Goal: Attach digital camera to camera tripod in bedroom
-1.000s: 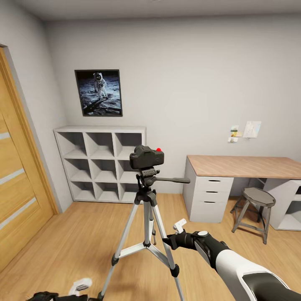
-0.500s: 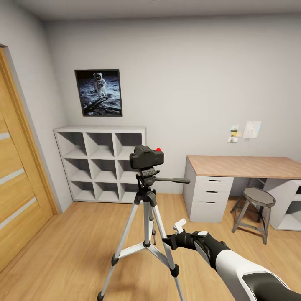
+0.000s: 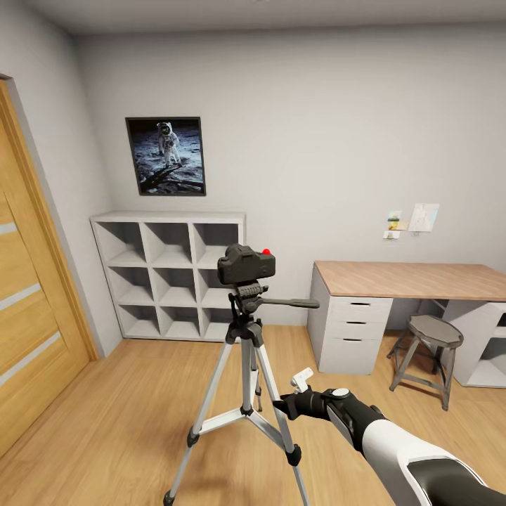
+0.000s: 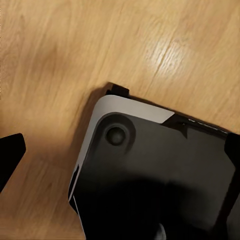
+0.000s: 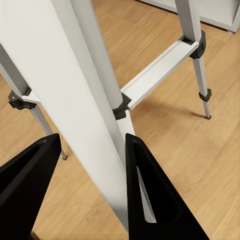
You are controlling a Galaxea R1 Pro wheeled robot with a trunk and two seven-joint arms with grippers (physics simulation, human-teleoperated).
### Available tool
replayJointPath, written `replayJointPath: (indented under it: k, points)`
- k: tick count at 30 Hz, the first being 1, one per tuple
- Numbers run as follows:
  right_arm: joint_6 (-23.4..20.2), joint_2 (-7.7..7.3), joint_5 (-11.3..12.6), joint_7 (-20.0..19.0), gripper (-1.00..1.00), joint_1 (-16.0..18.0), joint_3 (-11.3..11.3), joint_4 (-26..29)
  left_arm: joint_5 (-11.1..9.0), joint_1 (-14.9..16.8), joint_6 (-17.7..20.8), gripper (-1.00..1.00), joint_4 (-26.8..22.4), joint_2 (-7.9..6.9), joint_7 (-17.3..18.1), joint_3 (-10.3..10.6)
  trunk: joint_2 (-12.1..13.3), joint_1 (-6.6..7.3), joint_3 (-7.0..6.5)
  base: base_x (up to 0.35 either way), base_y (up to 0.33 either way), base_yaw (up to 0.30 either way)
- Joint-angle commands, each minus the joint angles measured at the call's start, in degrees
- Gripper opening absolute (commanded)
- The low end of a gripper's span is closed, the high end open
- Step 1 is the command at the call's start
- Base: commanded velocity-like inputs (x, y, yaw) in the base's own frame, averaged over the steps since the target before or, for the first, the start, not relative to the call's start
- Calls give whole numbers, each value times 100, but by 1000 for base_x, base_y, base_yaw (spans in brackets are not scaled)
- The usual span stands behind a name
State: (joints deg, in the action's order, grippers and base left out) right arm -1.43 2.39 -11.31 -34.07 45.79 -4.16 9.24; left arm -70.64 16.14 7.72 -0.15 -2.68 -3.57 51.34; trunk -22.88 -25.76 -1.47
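Note:
The digital camera (image 3: 246, 263), black with a red button on top, sits on the black head of the camera tripod (image 3: 244, 351) in the middle of the bedroom floor. The pan handle sticks out to the right. My right gripper (image 3: 290, 395) is low beside the tripod's front right leg, well below the camera. In the right wrist view the right gripper (image 5: 92, 137) is open, and a silver tripod leg (image 5: 85, 100) runs between its black fingers. One black finger (image 4: 10, 157) of my left gripper hangs over the wood floor beside the robot's own black and white base (image 4: 150, 175).
A white cube shelf (image 3: 169, 277) stands against the back wall under an astronaut poster (image 3: 166, 156). A wood-topped desk (image 3: 407, 281) with drawers and a round stool (image 3: 429, 351) are at the right. A wooden door (image 3: 31, 330) lines the left wall.
My left gripper, at the bottom left of the head view a second ago, has dropped out of that view. The right arm, camera and tripod have not moved.

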Motion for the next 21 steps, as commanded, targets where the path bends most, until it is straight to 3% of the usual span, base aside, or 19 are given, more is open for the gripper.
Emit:
replayJointPath:
  k: [1, 20, 21]
  points:
    - [-13, -2, 9, -12, -100, 0, -22, 7, -53, -3, 20, 100, -1, 0, -24, 47, -4, -2, 2, 0, 0, 0]
    - [-23, -10, 5, -19, -100, 0, -22, 7, -64, -23, 27, 100, -2, 19, -56, 51, -4, -2, 2, 0, 0, 0]
    - [-37, -10, -11, -20, 100, 0, -23, 7, -64, -23, 27, 100, -1, 19, -56, 51, -4, -2, 2, 0, 0, 0]
